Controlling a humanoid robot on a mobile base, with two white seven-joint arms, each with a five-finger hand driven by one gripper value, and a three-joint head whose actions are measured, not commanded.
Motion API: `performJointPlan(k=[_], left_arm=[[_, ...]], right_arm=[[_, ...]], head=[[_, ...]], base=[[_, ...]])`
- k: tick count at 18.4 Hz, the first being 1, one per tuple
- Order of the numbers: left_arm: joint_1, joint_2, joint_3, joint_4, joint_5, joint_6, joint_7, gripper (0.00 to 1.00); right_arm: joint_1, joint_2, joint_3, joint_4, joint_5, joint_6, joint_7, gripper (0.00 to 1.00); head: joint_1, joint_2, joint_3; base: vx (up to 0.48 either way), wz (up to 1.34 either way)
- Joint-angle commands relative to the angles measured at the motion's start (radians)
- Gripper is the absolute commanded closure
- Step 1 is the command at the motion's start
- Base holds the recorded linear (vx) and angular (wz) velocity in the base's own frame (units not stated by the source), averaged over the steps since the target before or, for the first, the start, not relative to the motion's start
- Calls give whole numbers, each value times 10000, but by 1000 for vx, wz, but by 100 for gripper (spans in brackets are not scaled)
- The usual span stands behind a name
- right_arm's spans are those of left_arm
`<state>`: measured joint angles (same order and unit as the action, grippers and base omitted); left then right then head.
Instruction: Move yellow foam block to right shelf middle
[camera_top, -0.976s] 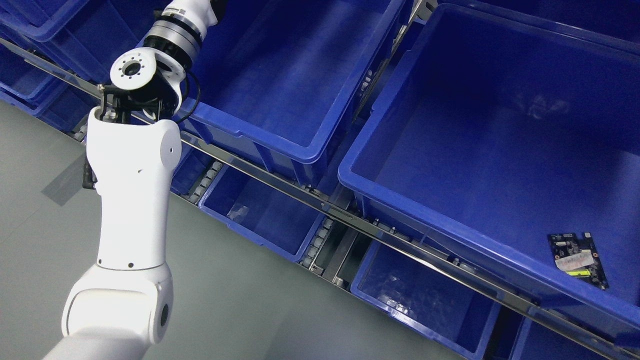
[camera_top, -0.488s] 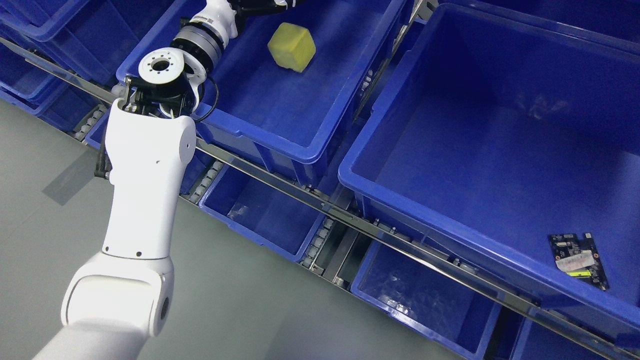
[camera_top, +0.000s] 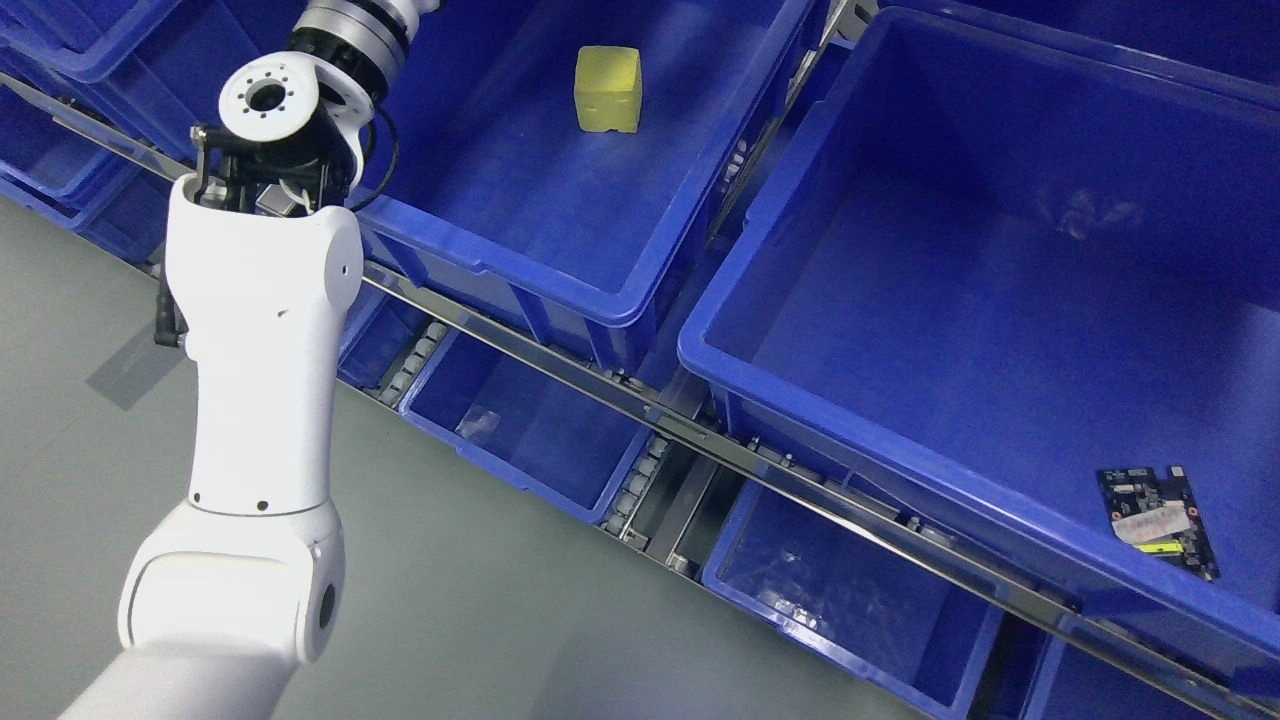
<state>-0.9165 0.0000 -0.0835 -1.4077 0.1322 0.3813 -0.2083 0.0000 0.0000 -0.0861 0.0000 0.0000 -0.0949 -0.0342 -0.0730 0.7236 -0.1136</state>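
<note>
yellow foam block in bin

yellow foam block (camera_top: 608, 89) resting upright on floor of large blue plastic bin (camera_top: 520, 270), nothing touching it now, right of white left arm (camera_top: 262, 330). left hand past top edge, out of view; grip impossible to tell. green circuit board (camera_top: 1157, 519) in neighbouring blue bin (camera_top: 760, 400), far right.

Left hand beyond top edge

No text can be read — the circuit board's (camera_top: 1158, 520) labels are too small.
</note>
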Motion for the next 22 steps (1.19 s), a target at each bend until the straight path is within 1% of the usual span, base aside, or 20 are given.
performJointPlan(k=[1, 7, 9, 11, 12, 13, 14, 17, 19, 22], left_arm=[[-39, 175, 958, -1248, -18, -24, -18, 0], [114, 175, 958, -1401, -18, 114, -18, 0], [817, 175, 851, -1523, -18, 130, -18, 0], [1416, 175, 713, -1600, -18, -69, 58, 0], [1662, 175, 712, -1616, -18, -541, 73, 0], [2089, 175, 667, -1616, -18, -1669, 74, 0], [2458, 175, 621, -1616, -18, -2455, 74, 0], [3594, 175, 544, -1905, -18, -3839, 58, 0], [4026, 175, 513, -2351, -18, -3982, 58, 0], [4057, 175, 513, -2368, -18, -3477, 58, 0]], right_arm=[[15, -175, 2, -175, 31, -2, 4, 0], [15, -175, -14, -175, 31, -2, 4, 0], [15, -175, 2, -175, 31, -2, 4, 0], [15, -175, -14, -175, 31, -2, 4, 0], [15, -175, 2, -175, 31, -2, 4, 0], [15, -175, 2, -175, 31, -2, 4, 0], [15, -175, 2, -175, 31, -2, 4, 0], [15, -175, 2, -175, 31, -2, 4, 0], [15, -175, 2, -175, 31, -2, 4, 0], [15, -175, 2, -175, 31, -2, 4, 0]], head=[[0, 0, 0], [0, 0, 0], [0, 0, 0], [0, 0, 0], [0, 0, 0], [0, 0, 0], [0, 0, 0], [0, 0, 0], [0, 0, 0], [0, 0, 0]], base=[[0, 0], [0, 0], [0, 0], [0, 0], [0, 0], [0, 0], [0, 0], [0, 0], [0, 0], [0, 0]])
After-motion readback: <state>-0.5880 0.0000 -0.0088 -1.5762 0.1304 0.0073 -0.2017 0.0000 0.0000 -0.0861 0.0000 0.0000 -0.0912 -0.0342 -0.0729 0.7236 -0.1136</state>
